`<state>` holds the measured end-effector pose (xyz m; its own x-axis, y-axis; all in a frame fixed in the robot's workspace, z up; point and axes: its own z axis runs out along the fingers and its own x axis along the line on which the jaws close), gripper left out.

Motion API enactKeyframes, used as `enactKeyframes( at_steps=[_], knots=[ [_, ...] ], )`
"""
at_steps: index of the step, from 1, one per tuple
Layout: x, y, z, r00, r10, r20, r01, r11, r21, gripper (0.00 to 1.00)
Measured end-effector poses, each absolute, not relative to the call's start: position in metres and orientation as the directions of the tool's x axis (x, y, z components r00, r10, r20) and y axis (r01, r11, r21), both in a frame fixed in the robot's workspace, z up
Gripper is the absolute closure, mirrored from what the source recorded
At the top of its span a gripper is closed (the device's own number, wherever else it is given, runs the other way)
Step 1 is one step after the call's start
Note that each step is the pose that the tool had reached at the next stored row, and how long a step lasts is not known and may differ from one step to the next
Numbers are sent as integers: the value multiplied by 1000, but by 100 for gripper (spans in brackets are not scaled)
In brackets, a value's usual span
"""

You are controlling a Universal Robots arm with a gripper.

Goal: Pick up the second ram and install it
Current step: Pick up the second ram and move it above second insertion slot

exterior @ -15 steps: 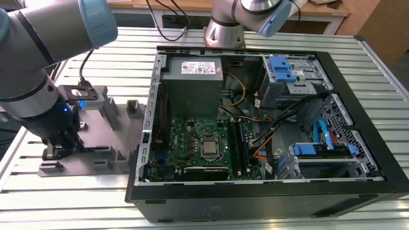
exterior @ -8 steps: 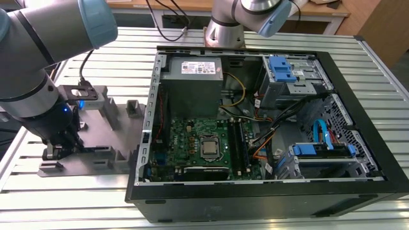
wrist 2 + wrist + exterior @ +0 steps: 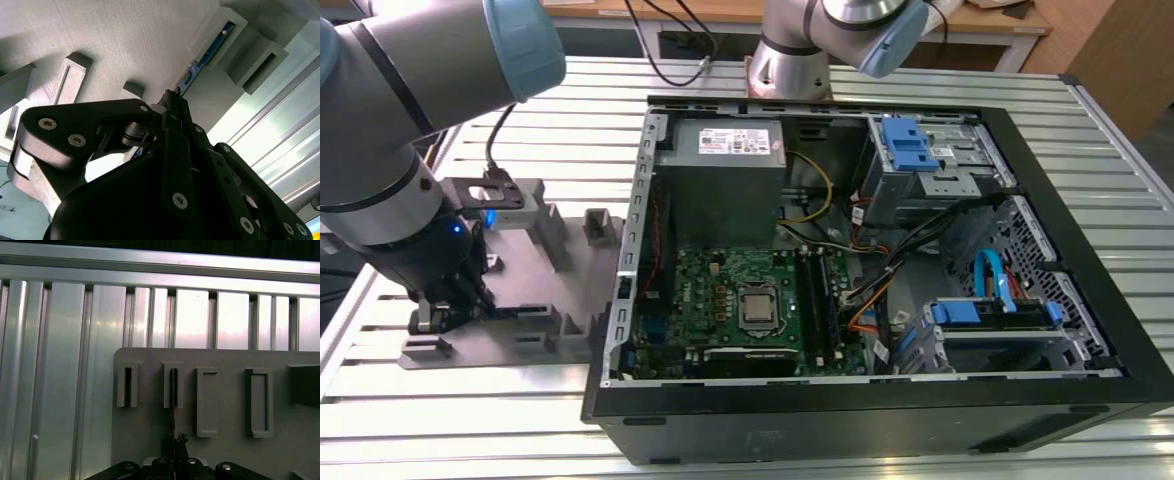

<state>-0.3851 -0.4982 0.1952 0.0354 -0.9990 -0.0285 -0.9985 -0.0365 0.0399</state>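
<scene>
Step in hand: pick-up of the second ram [image 3: 212, 44]; installation is not yet begun.

The arm [image 3: 380, 150] stands over the grey fixture plate [image 3: 540, 262], which lies on the ribbed metal surface [image 3: 520, 400] at the exterior view's left, just beside the open computer case [image 3: 1067, 330]. The claw [image 3: 438, 315] is low over the near end of the plate.

In the second wrist view the second ram stands on edge in a slotted holder of the fixture plate [image 3: 125, 40], its blue-green edge running from the holder down toward the claw [image 3: 172, 102]. The claw's fingers sit narrow, closed around the near end of the stick; judged a grip on the ram, since the stick's edge passes straight between the finger tips. In the first wrist view the ram [image 3: 172, 390] appears as a thin dark line rising from the claw [image 3: 172, 442] into the second slotted post.

The ram is seated in its holder, not lifted clear.

Inside the case, the motherboard [image 3: 720, 290] shows the processor [image 3: 758, 308], with the long memory slots [image 3: 817, 300] just beside it toward the exterior view's right. Whether one slot is already filled cannot be told.

Judgement on the next move: it calls for a straight pull along the holder's slot, with no twist, as the stick is thin and the slot walls hug it closely. A skewed lift could bind it or shift it in the grip.
</scene>
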Motion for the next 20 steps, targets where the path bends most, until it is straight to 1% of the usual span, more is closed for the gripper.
enactKeyframes(
  at_steps=[5,20],
  knots=[
    [-385,-498,199,35,-999,-29,-999,-36,40,89],
    [-385,-498,237,35,-999,-31,-999,-37,40,89]
  ],
)
